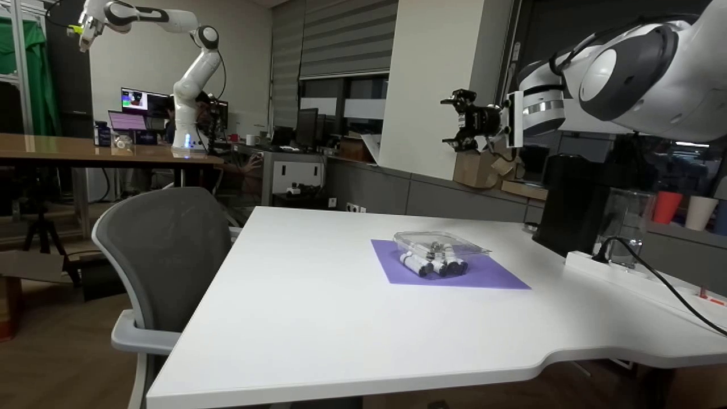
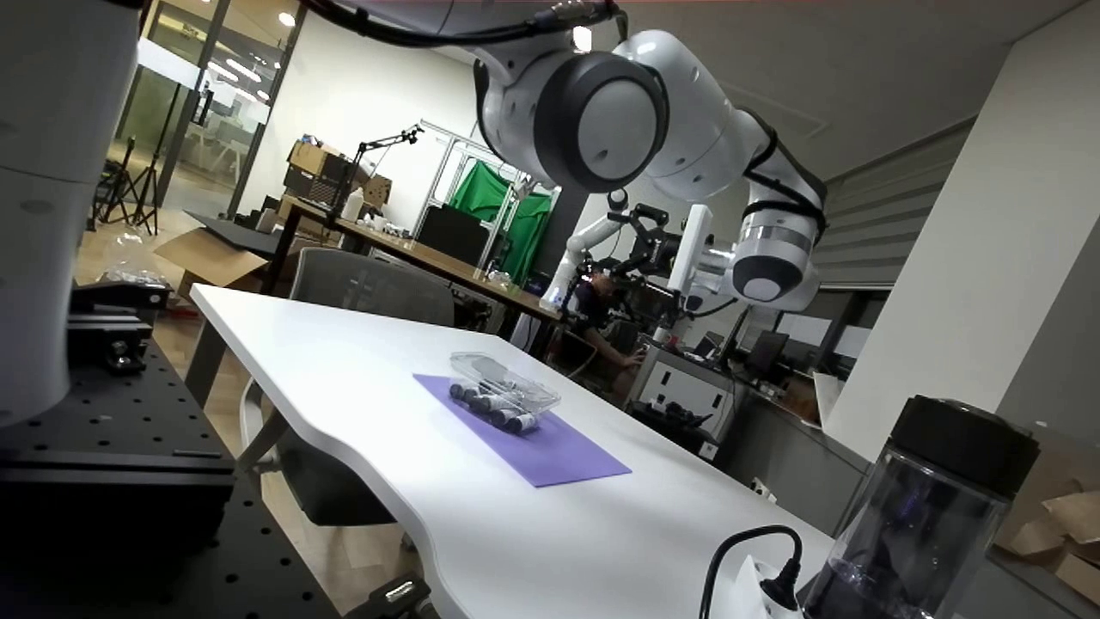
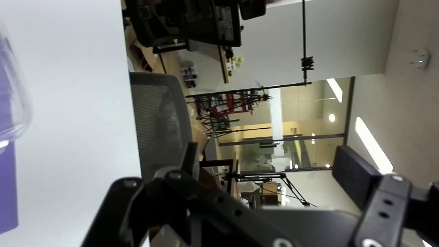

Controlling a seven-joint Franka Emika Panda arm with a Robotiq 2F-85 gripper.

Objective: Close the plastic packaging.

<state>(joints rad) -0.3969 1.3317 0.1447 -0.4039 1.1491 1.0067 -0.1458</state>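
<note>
Packaging (image 1: 438, 250) — clear and shiny — lies on the purple mat (image 1: 491, 276), which rests flat on your white counter (image 1: 318, 318). Through the plastic you can make out white cylinders (image 1: 414, 263) with dark ends, lying on their sides. A clear upper part (image 1: 467, 245) spreads over them and juts out past them in both exterior views; how far it stands off the rest, you cannot tell.

Your gripper (image 1: 448, 121) hangs in the air, higher than the packaging and well apart from it, its jaws spread wide and aimed level rather than down. In the wrist view you see both fingers (image 3: 355, 176) with a broad gap between, while the packaging's clear edge shows blurred at the left border, partly over the purple mat.

Farther out, you have a white power strip (image 1: 636, 284) along the counter with a black plug (image 1: 602, 255) in it, and near it, in an exterior view, a clear vessel (image 2: 915, 520) with a black top. A grey chair (image 1: 170, 244) stands beside the counter's edge. Behind, a second white arm (image 1: 197, 72) rises from a brown desk (image 1: 57, 146).
</note>
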